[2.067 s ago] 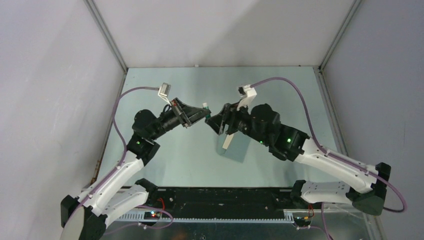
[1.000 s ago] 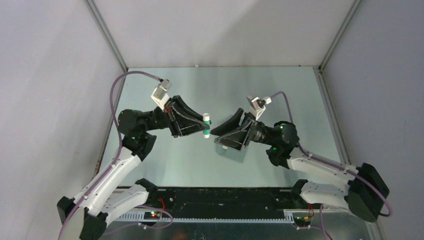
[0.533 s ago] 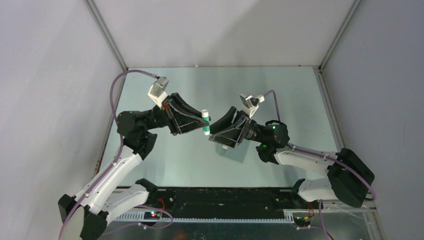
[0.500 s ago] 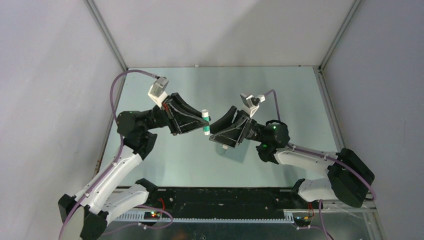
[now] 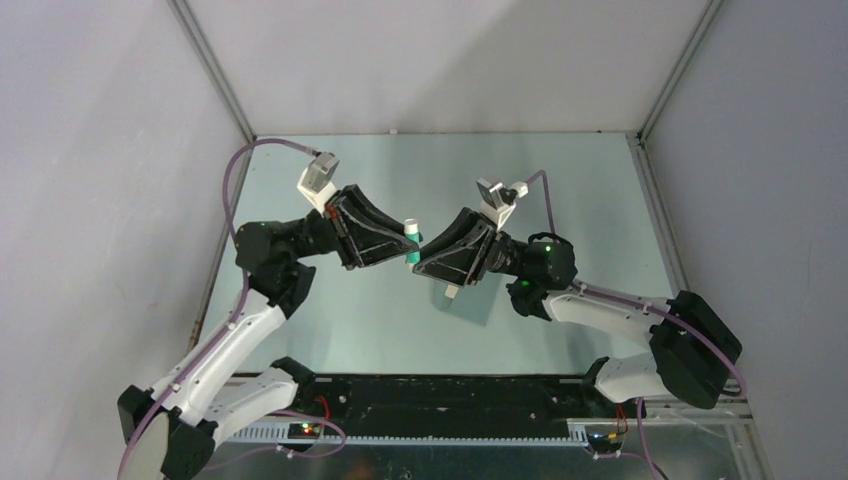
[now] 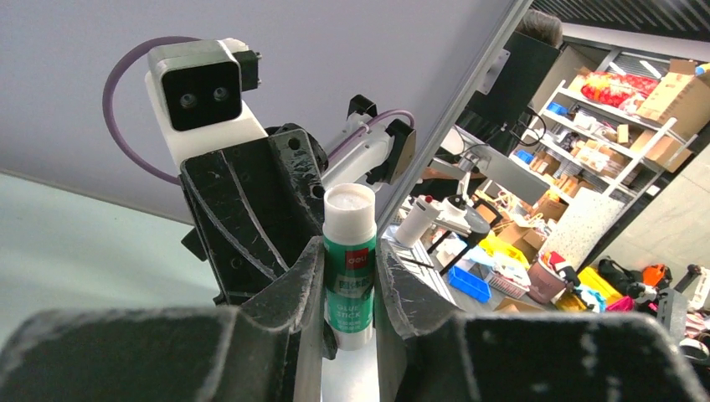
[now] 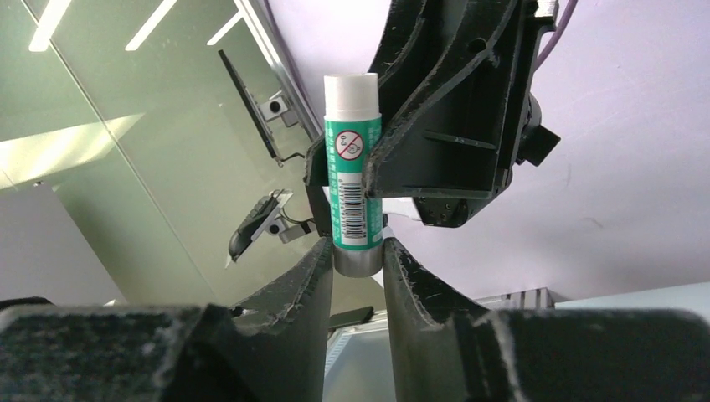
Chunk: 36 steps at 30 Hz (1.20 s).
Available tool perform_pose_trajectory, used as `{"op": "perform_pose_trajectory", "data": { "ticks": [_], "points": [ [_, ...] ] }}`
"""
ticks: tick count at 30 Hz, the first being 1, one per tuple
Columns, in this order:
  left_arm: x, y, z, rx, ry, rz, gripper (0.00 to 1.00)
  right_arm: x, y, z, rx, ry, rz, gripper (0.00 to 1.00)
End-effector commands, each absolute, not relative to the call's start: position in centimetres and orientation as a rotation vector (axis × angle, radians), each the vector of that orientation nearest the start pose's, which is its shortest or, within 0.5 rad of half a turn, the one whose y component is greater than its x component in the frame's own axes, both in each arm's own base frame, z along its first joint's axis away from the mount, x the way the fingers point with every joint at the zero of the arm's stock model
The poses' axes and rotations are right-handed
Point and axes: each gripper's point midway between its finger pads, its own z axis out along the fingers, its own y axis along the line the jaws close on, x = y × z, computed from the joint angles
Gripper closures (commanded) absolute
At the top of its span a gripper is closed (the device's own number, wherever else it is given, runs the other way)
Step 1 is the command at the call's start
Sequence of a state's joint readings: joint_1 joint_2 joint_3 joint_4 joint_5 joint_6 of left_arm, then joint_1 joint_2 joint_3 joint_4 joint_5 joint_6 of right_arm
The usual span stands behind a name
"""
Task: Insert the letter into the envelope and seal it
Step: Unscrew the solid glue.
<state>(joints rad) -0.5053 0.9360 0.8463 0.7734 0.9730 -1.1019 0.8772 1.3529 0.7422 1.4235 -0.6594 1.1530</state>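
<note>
A green-and-white glue stick (image 5: 412, 240) hangs in the air over the middle of the table. My left gripper (image 5: 407, 237) is shut on its green body (image 6: 348, 226). From the other side, my right gripper (image 5: 417, 257) meets it with its jaws pressed on the stick's grey end (image 7: 357, 255). The white end (image 7: 352, 86) points away from the right wrist camera. The teal-grey envelope (image 5: 479, 308) lies flat under the right gripper and is mostly hidden. A tan tip of the letter (image 5: 452, 292) pokes out below that gripper.
Grey walls close in the pale green table (image 5: 560, 180) on three sides. The black rail (image 5: 440, 395) with the arm bases runs along the near edge. Purple cables loop above both wrists.
My right gripper has moved left and up to the glue stick, and its jaws have narrowed onto the stick's end. The left gripper has kept its hold and moved up and sideways.
</note>
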Motion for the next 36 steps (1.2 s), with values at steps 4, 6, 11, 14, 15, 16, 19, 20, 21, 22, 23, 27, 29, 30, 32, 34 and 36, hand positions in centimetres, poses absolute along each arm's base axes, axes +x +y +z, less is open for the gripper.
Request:
{"op": "perform_pose_trajectory", "data": {
  "ticks": [4,6,11,14,15,16,19,20,21,22,23,27,29,30,32,34,36],
  "points": [
    [12.4,-25.7,44.8,0.740,1.187,-1.789,1.00,10.3,34.6,42.5,-0.693,0.906,2.105,0.73],
    [12.4,-25.7,44.8,0.740,1.186,-1.789,1.00,10.3,34.6,42.4,-0.694,0.913,2.109,0.76],
    [12.6,-25.7,44.8,0.721,1.194,-1.784,1.00,10.6,34.9,42.1,-0.674,0.944,2.125,0.99],
    [13.5,-25.8,44.4,0.671,1.240,-1.771,1.00,11.3,35.1,42.0,-0.649,0.991,2.092,1.00],
    [13.7,-25.9,44.3,0.667,1.242,-1.753,1.00,12.0,35.6,41.5,-0.613,1.055,2.076,1.00],
    [14.0,-25.9,44.1,0.639,1.264,-1.745,1.00,12.0,35.3,41.9,-0.616,1.043,2.028,1.00],
    [14.7,-25.8,43.6,0.605,1.289,-1.702,1.00,13.8,36.0,40.8,-0.519,1.185,1.892,1.00],
    [15.0,-25.7,43.4,0.585,1.302,-1.682,1.00,13.6,35.5,41.4,-0.518,1.162,1.838,1.00],
    [15.2,-25.7,43.3,0.575,1.308,-1.672,1.00,14.4,35.1,41.4,-0.465,1.200,1.790,1.00],
    [15.6,-25.6,43.1,0.553,1.320,-1.649,1.00,14.6,35.1,41.3,-0.461,1.207,1.750,1.00],
    [15.6,-25.4,43.2,0.542,1.321,-1.636,1.00,15.1,34.8,41.3,-0.424,1.233,1.715,1.00],
    [16.9,-25.0,42.8,0.455,1.349,-1.578,1.00,15.8,34.4,41.1,-0.381,1.296,1.573,1.00],
    [17.3,-25.0,42.6,0.428,1.359,-1.567,1.00,15.8,34.4,41.3,-0.377,1.312,1.503,1.00],
    [17.4,-25.0,42.5,0.421,1.363,-1.565,1.00,15.8,34.5,41.4,-0.377,1.312,1.460,1.00],
    [17.7,-24.9,42.2,0.405,1.374,-1.555,1.00,15.9,34.6,41.7,-0.375,1.331,1.387,1.00],
    [17.9,-24.9,42.0,0.397,1.384,-1.547,1.00,16.1,34.8,42.1,-0.378,1.371,1.301,1.00],
    [18.1,-24.9,41.8,0.391,1.393,-1.536,1.00,16.5,35.1,41.8,-0.373,1.419,1.206,1.00]
  ]
}}
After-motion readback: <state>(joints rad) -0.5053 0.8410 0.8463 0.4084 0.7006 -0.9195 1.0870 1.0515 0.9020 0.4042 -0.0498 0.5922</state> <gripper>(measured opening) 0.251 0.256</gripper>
